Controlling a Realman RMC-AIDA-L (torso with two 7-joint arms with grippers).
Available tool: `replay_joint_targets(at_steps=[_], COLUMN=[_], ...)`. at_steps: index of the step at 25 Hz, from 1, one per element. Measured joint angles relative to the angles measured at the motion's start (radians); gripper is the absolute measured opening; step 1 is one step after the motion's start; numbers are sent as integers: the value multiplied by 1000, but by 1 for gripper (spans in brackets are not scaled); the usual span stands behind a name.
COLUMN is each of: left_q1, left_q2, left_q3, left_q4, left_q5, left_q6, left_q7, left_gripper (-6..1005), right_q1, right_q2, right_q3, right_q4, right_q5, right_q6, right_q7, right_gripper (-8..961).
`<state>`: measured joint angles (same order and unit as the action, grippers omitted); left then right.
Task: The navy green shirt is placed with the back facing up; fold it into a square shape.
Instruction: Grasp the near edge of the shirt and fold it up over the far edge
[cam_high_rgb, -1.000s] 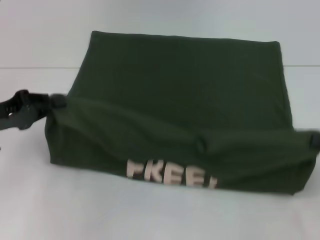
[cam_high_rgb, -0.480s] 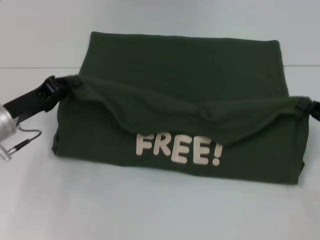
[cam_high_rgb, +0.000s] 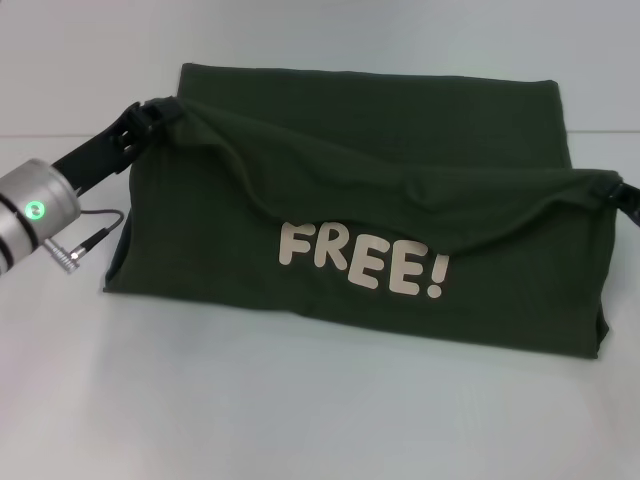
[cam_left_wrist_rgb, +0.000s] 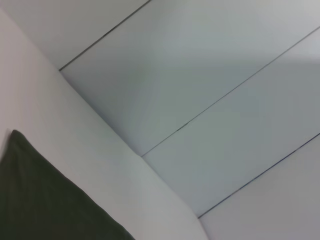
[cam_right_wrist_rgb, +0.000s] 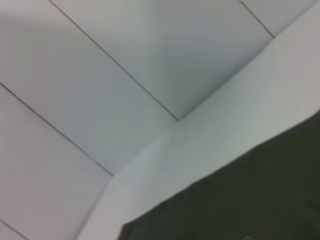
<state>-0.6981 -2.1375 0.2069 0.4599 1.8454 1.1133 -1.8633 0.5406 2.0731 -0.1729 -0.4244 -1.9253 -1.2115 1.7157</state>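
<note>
Left gripper (cam_high_rgb: 162, 112) at the shirt's left side, raised off the table, pinched on the near-edge corner of the navy green shirt (cam_high_rgb: 400, 140). Its arm runs down and outward to a silver wrist segment with a green light.

Shirt lies across the middle of the white table (cam_high_rgb: 300, 420), already narrowed to a wide band. Far portion flat, plain side up. Near portion is lifted and carried toward the far edge; cream "FREE!" lettering (cam_high_rgb: 362, 262) faces the head camera on the raised underside. Lifted hem sags in the middle between the two holds. Lower fold line rests on the table.

Right gripper (cam_high_rgb: 612, 190) at the shirt's right side, clamped on the other near-edge corner, sitting lower than the left one. Only its tip is in view.

Wrist views show only wall panels, table and a dark wedge of cloth; no fingers.

Judgement: step in hand is the near-to-far fold that brings the band to a wide rectangle.

To do it well:
- level the two holds, so the hem travels parallel to the far edge;
- draw the corners slightly apart to take out the middle sag;
- carry on until the hem meets the far edge, corners over corners;
- lower before letting go, so the cloth does not bunch.

Risk: uneven heights would leave a skewed, wrinkled top layer.
</note>
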Motion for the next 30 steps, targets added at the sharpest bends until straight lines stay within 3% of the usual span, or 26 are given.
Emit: replay_joint_targets(at_steps=[7, 14, 20, 30], left_q1=[-34, -61, -66, -95], left_q2=[-13, -6, -22, -24], left_q3=[8, 12, 19, 21], left_q4=[-1, -1, -5, -61], left_q5=[-28, -41, -42, -45], left_q6=[-71, -110, -167, -278], left_q7=[49, 67, 105, 114], left_gripper=[19, 19, 19, 20], right_q1=[33, 44, 57, 85], right_q2=[1, 1, 4, 11], right_q3=[-42, -42, -50, -132], right_q4=[11, 9, 15, 24], right_q5=[0, 29, 34, 33], right_q6=[79, 93, 144, 259], right_q7=[-3, -53, -77, -80], right_gripper=[22, 21, 52, 105])
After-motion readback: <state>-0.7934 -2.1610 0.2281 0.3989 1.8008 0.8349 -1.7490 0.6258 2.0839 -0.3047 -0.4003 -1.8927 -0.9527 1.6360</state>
